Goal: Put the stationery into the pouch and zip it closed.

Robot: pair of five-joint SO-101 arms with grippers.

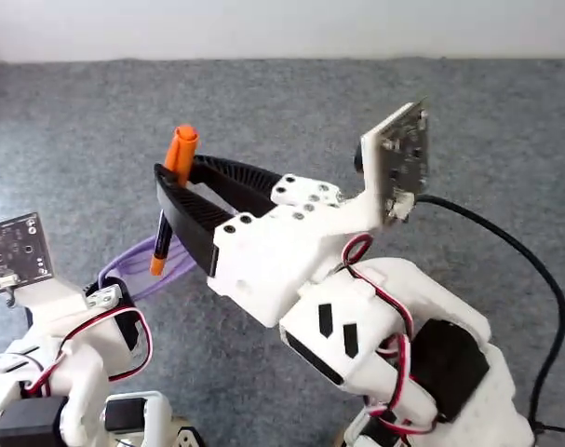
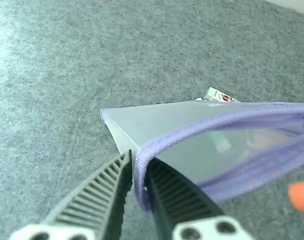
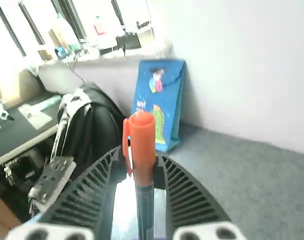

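Grey felt-like table [image 1: 87,121] under both arms. Pouch [image 2: 192,130], translucent with a purple zip edge, is held up by the left arm, mouth gaping. Faint pale and orange shapes show through its wall; cannot tell what they are.

Left pincer [image 2: 136,165] is pressed together on the pouch's purple rim at one end.

Right pincer [image 1: 175,174] is raised above the pouch, pinching a pen [image 1: 181,147] that stands roughly upright, orange cap up. The pen's lower end is above the purple rim, not inside.

Small printed packet [image 2: 217,95] lies on the table just behind the pouch.
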